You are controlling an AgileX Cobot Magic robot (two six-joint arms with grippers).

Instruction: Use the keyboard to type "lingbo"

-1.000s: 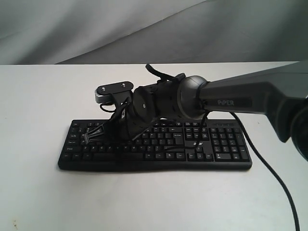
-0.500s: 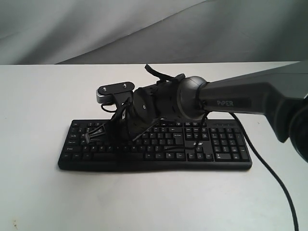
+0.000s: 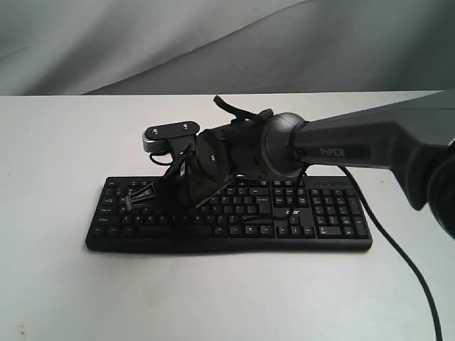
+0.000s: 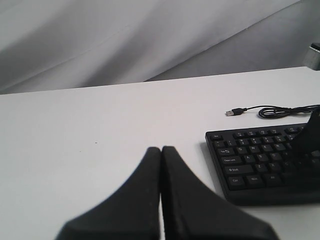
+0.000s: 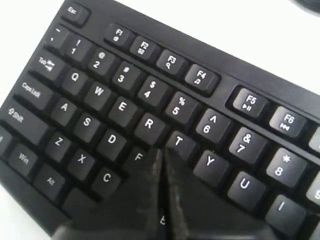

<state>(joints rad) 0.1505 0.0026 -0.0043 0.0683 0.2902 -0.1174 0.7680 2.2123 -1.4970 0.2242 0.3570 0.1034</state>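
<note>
A plain white, flat matte surface [image 3: 57, 142] spans the lower part of the exterior view from its left edge to its right edge. Its far edge runs straight across. Behind that edge hangs a grey cloth backdrop [image 3: 106, 42], draped in broad soft folds, with a paler band slanting upward to the right and a darker stretch beyond it. A thick black cable [image 3: 398, 254] lies on the surface near its right edge and curves toward the near right corner; where it begins is hidden. In the left wrist view a tiny dark speck [image 4: 96, 142] marks the bare surface.

Front overview, low wrist-cams (shared keyboard [image 3: 327, 213])
</note>
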